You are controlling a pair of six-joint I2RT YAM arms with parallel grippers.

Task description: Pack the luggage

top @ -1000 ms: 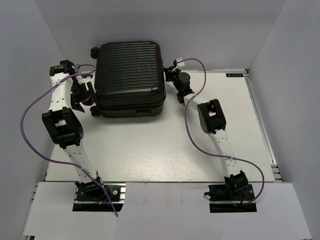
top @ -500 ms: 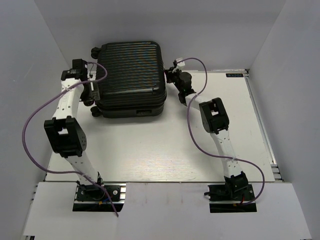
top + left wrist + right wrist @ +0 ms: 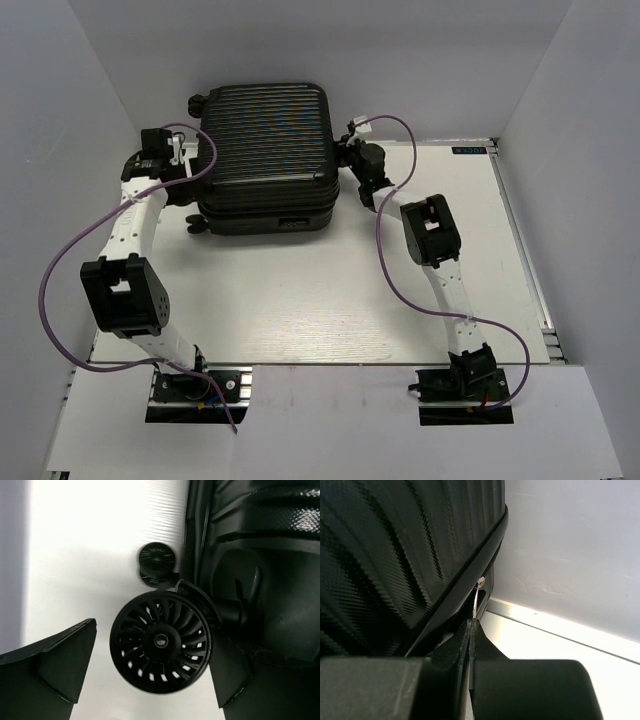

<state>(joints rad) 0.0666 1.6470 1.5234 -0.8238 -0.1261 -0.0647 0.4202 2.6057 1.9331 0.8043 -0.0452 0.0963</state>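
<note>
Top view: I log the luggage (image 3: 265,160), closed, upper centre on the worktop (image 3: 300,300), with the left tool (image 3: 188,178) at its left edge and the right tool (image 3: 350,158) at its right.
Left wrist view: jaws wide apart, straddling a wheel (image 3: 161,642), gripping nothing.
Right wrist view: jaws closed, seemingly pinching the zip pull (image 3: 477,596). Risk, I judge: the pull slips free, or the unbraced case slides.
</note>
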